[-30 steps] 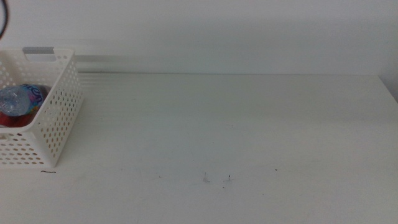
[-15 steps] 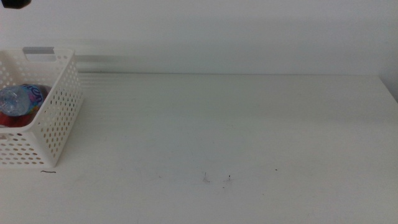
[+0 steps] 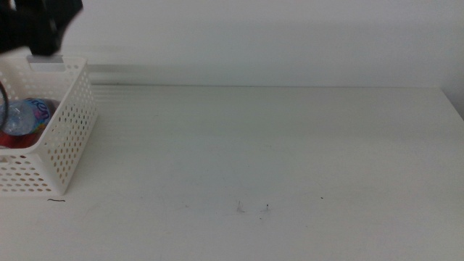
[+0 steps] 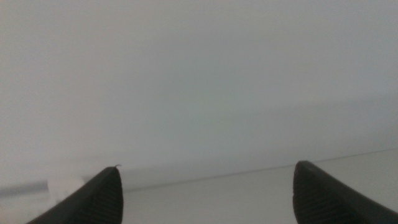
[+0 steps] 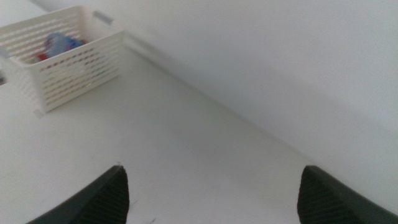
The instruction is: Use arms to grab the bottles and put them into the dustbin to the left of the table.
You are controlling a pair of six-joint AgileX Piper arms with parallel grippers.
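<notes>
- Dustbin [image 3: 61, 138]: white perforated basket with a grey strip at its rim, standing at the left edge of the worktop [image 3: 275, 152]; also seen far off in the right wrist view [image 5: 74, 59].
- Water bottle [image 3: 25, 114]: clear, blue label, lying inside the dustbin; visible as a blue patch in the right wrist view [image 5: 59, 42].
- Red can [image 3: 14, 139]: inside the dustbin, partly under the water bottle; only a red edge shows.
- Tea bottle: not made out in any view.
- Left gripper [image 4: 205, 186]: jaws spread wide apart, nothing between them; faces a plain pale wall. In the middle view a dark blurred shape above the dustbin's far corner [image 3: 40, 22].
- Right gripper [image 5: 214, 190]: jaws wide apart, empty; raised above the worktop, well apart from the dustbin.
- Worktop: white, a few small dark specks [image 3: 267, 208] near the front.
</notes>
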